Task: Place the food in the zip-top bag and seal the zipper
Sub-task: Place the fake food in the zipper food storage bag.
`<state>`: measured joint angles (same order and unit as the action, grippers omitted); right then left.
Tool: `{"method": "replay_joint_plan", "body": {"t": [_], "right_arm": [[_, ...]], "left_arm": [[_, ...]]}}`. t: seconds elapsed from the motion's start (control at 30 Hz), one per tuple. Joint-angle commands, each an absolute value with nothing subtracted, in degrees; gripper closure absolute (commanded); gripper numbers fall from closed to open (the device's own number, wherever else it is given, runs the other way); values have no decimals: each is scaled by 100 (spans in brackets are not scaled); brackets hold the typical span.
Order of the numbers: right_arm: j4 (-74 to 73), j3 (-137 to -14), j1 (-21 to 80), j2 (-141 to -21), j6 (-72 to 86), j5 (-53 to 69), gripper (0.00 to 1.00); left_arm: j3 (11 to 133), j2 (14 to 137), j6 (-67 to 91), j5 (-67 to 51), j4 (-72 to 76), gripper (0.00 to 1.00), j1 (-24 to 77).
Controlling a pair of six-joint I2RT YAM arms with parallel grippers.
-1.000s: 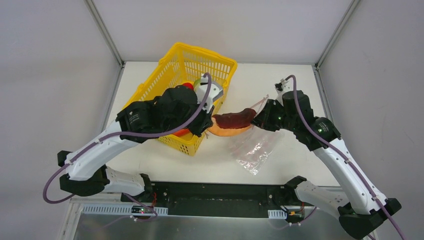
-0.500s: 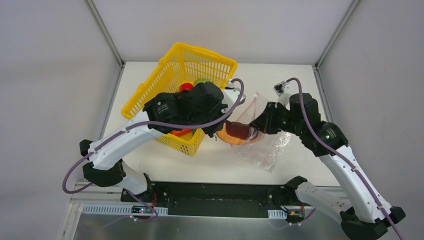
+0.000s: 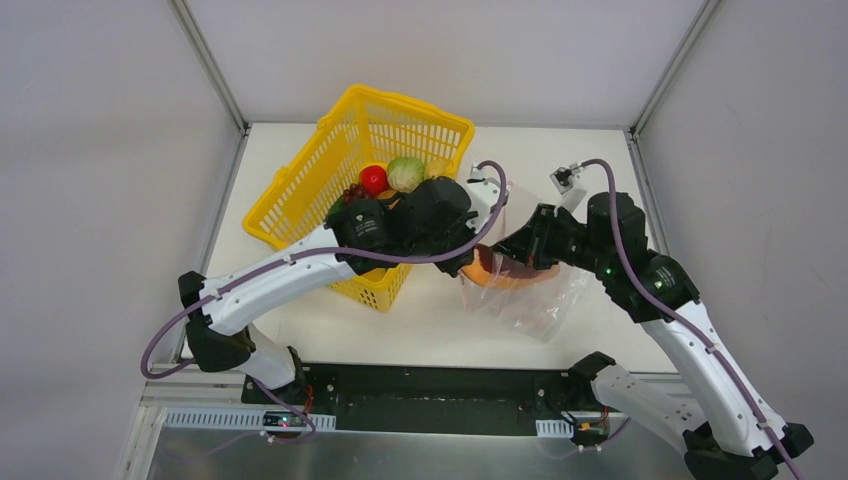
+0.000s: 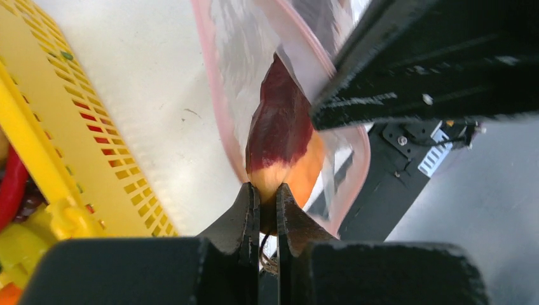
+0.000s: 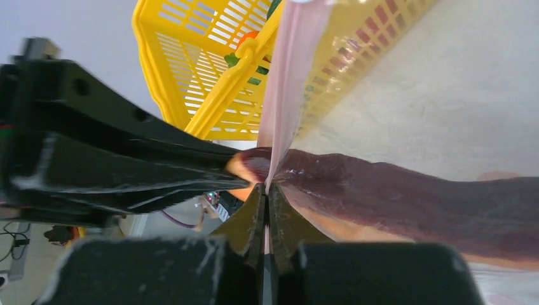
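My left gripper point(image 4: 267, 198) is shut on the pale end of the orange-rimmed dark-red melon slice point(image 4: 279, 127). The slice reaches into the open mouth of the clear zip-top bag point(image 3: 535, 300). My right gripper point(image 5: 267, 190) is shut on the pink zipper strip point(image 5: 289, 76) and holds the bag's mouth up off the table. In the top view the left gripper point(image 3: 472, 262) and right gripper point(image 3: 520, 245) meet over the slice point(image 3: 490, 270). A red tomato point(image 3: 373, 178), the green cabbage point(image 3: 406, 172) and purple grapes point(image 3: 352, 192) lie in the basket.
The yellow lattice basket point(image 3: 420, 125) stands at the back left, close beside the left arm, and shows in both wrist views point(image 4: 51, 127) point(image 5: 191, 63). The bag's lower part hangs above the white table point(image 3: 560, 170) near its front edge.
My left arm has swung right and carried the melon slice from beside the basket into the bag's mouth. My right gripper has lifted the bag's edge.
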<state>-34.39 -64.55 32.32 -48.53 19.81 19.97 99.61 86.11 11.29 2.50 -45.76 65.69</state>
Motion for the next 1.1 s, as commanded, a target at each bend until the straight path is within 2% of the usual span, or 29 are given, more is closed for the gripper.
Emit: {"method": "replay_joint_plan", "body": {"t": [0.0, 0.07, 0.13, 0.3, 0.37, 0.53, 0.77, 0.9, 1.07], "right_arm": [[-2816, -6294, 3202, -4693, 2551, 2059, 99], [-2689, -6184, 3201, -4627, 2817, 2050, 100], [-2488, -6005, 3200, -4507, 3019, 2101, 100], [-2379, -5890, 3199, -4447, 2938, 2181, 100], [-2367, -5904, 3200, -4448, 2817, 2230, 100], [-2373, -5895, 3201, -4432, 2619, 2448, 100], [-2817, -6038, 3201, -4425, 1865, 1814, 98], [-2819, -6044, 3202, -4553, 1597, 1890, 98], [-2584, -5888, 3207, -4544, 1310, 2001, 98]], "left_arm": [[9512, 8325, 1775, 774, -3402, 100, 6620], [9340, 8247, 1870, 906, -3165, 100, 6618], [9239, 8215, 1682, 461, -2941, 100, 6605], [9981, 8621, 1032, -378, -3989, 100, 6601], [10189, 8714, 1023, -157, -4281, 100, 6601], [9816, 8601, 978, -212, -3826, 100, 6593], [10438, 8986, 486, -976, -4842, 100, 6592], [10820, 9188, 297, -1291, -5374, 100, 6592], [11168, 9341, 311, -1146, -5750, 100, 6548]]}}
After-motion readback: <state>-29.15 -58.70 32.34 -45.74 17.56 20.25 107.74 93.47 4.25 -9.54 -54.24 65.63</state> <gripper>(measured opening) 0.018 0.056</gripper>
